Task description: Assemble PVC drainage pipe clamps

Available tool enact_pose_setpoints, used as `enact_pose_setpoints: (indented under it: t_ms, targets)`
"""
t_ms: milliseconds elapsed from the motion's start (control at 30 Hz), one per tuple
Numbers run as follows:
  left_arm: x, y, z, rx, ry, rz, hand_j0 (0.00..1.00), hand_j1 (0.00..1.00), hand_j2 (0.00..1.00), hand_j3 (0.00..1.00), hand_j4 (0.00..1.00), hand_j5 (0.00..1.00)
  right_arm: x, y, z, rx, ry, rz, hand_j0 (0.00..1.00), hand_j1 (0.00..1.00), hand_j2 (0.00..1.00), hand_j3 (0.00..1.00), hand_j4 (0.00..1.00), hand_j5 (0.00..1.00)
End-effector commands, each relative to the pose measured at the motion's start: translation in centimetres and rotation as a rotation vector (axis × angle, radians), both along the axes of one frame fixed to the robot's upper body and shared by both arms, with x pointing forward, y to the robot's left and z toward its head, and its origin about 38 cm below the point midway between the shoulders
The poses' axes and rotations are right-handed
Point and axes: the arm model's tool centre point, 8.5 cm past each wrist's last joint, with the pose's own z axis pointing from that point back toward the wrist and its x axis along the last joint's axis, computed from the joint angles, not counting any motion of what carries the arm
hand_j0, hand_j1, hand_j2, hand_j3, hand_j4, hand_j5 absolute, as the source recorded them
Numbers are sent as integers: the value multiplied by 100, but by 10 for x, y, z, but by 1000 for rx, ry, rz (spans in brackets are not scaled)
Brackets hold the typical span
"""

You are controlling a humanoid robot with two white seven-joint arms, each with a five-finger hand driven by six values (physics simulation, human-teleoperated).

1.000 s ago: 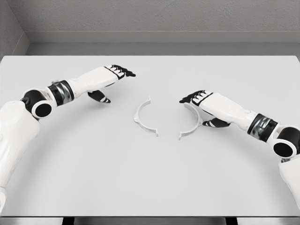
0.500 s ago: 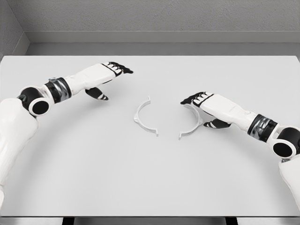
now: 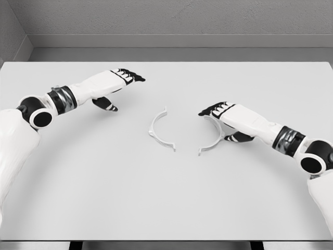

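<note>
- Head view: two clamp halves lie apart on the tabletop (image 3: 166,198), unjoined; left clamp half (image 3: 158,131) is the landmark.
- Right clamp half (image 3: 214,139) just right of it, open ends facing.
- Right hand (image 3: 221,112) over right half, fingers extended, grasping nothing.
- Left hand (image 3: 117,83) up-left, well apart, fingers released.
- Judgement: assembly not begun; grasping and mating remain.

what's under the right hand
The right hand hangs over the upper end of the right clamp half; that arc's top is covered. Whether the fingers touch it cannot be seen. Bare table elsewhere.
</note>
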Motion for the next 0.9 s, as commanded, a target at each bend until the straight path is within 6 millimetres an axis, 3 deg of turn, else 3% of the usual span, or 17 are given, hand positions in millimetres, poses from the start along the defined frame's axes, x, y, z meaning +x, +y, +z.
enact_pose_setpoints:
  t_ms: [0, 700, 867]
  targets:
    - [0, 0, 1, -6, 0, 3, 100, 100, 100, 100, 100, 100, 0, 2, -1, 6, 6, 4, 91, 91, 91, 91, 91, 91]
    - [1, 2, -2, -5, 7, 8, 100, 100, 100, 100, 100, 100, 11, 9, 3, 5, 2, 14, 91, 91, 91, 91, 91, 91]
    - [1, 2, -2, -7, 8, 8, 100, 100, 100, 100, 100, 100, 11, 22, 1, 15, 4, 39, 91, 91, 91, 91, 91, 91]
